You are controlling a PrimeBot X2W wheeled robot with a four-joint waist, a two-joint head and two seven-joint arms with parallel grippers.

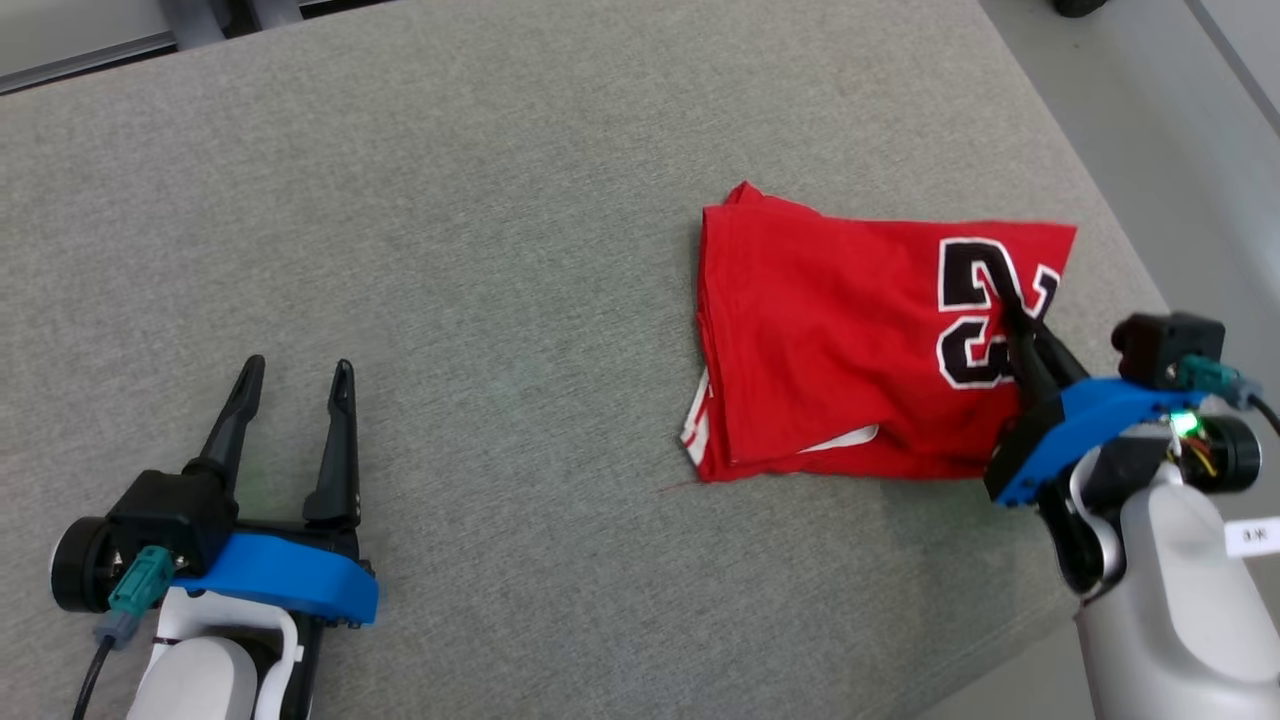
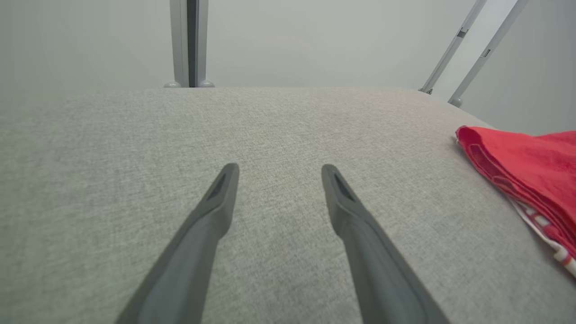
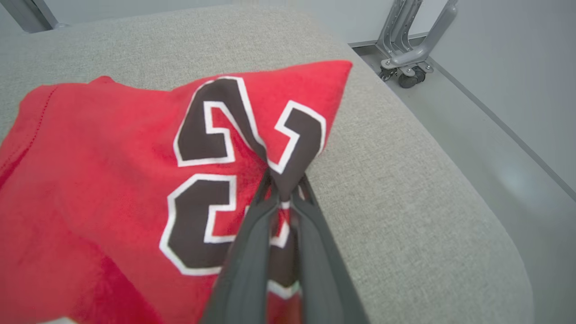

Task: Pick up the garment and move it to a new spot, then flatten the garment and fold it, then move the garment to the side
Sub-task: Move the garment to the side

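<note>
The garment (image 1: 850,340) is a red jersey with black, white-edged numerals, lying folded on the right part of the grey padded table (image 1: 480,250). My right gripper (image 1: 1010,312) is shut on a pinch of the garment (image 3: 112,189) at its right edge, in the numerals; the cloth bunches between the fingertips (image 3: 263,189) and its right side is lifted a little. My left gripper (image 1: 297,372) stands open at the lower left over bare table, far from the cloth. In the left wrist view its fingers (image 2: 225,184) are spread apart and a corner of the garment (image 2: 531,175) lies at the right.
The table's right edge (image 1: 1110,220) runs close beside the garment, with grey floor (image 1: 1180,120) beyond it. A wheeled metal stand foot (image 3: 405,67) sits on the floor past that edge. Metal frame posts (image 2: 189,42) rise behind the table's far edge.
</note>
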